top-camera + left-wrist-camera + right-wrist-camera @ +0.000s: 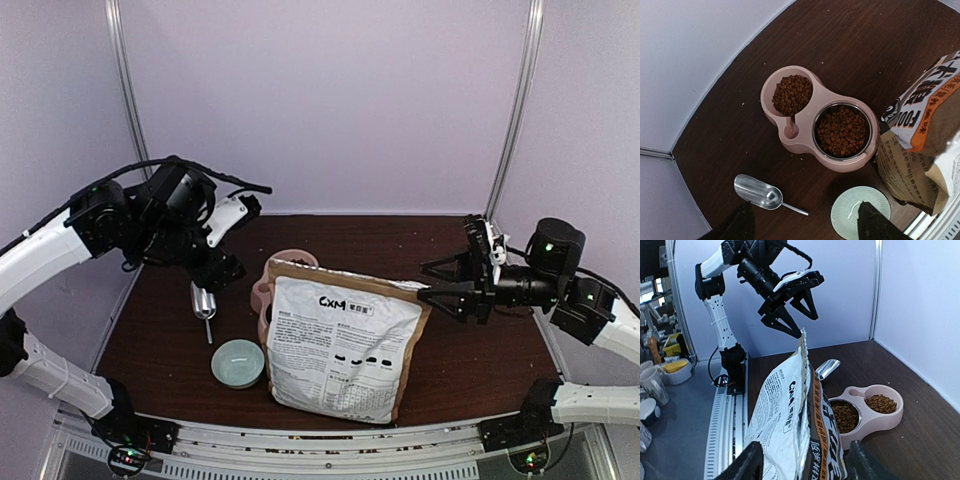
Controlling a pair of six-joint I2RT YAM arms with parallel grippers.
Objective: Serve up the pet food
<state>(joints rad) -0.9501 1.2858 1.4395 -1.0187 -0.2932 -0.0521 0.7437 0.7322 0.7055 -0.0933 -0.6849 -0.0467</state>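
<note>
The pet food, reddish-brown kibble, fills both hollows of the pink double bowl (805,142): the small cup (792,94) and the steel cup (842,131). It also shows in the right wrist view (844,415). A metal scoop (759,192) lies empty on the table below the bowl. My left gripper (805,231) is open and empty, high above the scoop; in the top view the left gripper (222,268) hangs left of the bag. My right gripper (807,465) is open, its fingers either side of the top edge of the CXM bag (795,415), not closed on it.
The bag (340,340) stands in the middle of the table, hiding most of the pink bowl (266,285) in the top view. A pale green empty bowl (238,362) sits left of the bag near the front edge. White walls close the back and sides.
</note>
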